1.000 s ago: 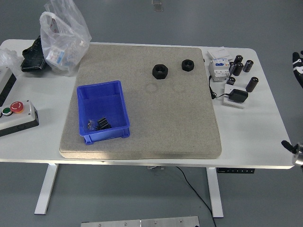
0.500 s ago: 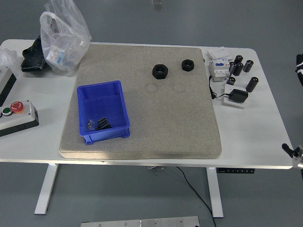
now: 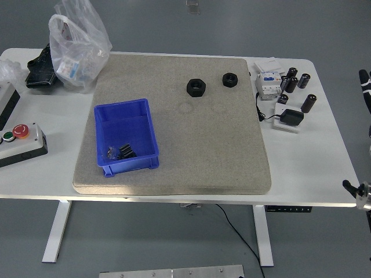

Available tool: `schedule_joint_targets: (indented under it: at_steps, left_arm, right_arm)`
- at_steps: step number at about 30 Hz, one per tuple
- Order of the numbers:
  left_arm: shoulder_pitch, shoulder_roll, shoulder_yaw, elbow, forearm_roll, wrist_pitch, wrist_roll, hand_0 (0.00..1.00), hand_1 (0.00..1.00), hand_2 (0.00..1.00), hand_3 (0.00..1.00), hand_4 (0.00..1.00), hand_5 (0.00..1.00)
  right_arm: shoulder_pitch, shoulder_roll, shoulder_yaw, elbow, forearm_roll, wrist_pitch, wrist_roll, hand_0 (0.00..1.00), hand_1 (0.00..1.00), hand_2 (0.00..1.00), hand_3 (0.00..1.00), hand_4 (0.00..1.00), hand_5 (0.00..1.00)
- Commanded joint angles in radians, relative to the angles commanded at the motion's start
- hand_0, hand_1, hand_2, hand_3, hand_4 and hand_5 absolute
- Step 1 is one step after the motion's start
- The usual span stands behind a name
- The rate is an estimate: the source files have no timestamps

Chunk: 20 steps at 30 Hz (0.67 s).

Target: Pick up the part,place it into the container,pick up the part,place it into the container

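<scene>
Two black hex nuts lie on the grey mat (image 3: 191, 145) at its far right: a larger one (image 3: 196, 87) and a smaller one (image 3: 231, 80). A blue bin (image 3: 126, 136) stands on the mat's left side with a few small black parts (image 3: 123, 152) in its near end. Only slivers of my right arm show at the picture's right edge, one near the table's far right (image 3: 365, 84) and one by its near right corner (image 3: 359, 191). It is far from the nuts and the bin. My left arm is out of view.
A clear plastic bag (image 3: 78, 46) and a black object (image 3: 40, 66) sit at the far left. A control box with a red button (image 3: 20, 139) is at the left edge. A white electrical module (image 3: 268, 84), black cylinders (image 3: 298, 81) and a black adapter (image 3: 291, 117) lie right of the mat.
The bits of my right arm at the right edge have shifted slightly. The nuts, the bin and all else on the table have not moved.
</scene>
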<state>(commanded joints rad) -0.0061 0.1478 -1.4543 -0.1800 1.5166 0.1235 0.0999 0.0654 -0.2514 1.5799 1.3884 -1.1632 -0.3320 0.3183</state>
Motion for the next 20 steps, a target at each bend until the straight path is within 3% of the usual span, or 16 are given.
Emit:
schedule_joint_targets:
  at_steps: [5,20]
  left_arm:
    - [0.006,-0.001,-0.002,0.0,0.0,0.0,0.0,0.665,0.585,0.566,0.624,0.626,0.243]
    - [0.026,-0.025,-0.012,0.0,-0.027,0.004,-0.001,0.665,0.568,0.559,0.624,0.626,0.243]
  right_arm:
    - [0.005,0.0,-0.023,0.0,-0.035,-0.001,-0.009,0.872,0.9,0.982,0.998,0.998,0.578]
    - [0.026,-0.002,-0.063,0.041,-0.319,-0.043,-0.12,0.908,0.92,0.994,0.998,0.998,0.579]
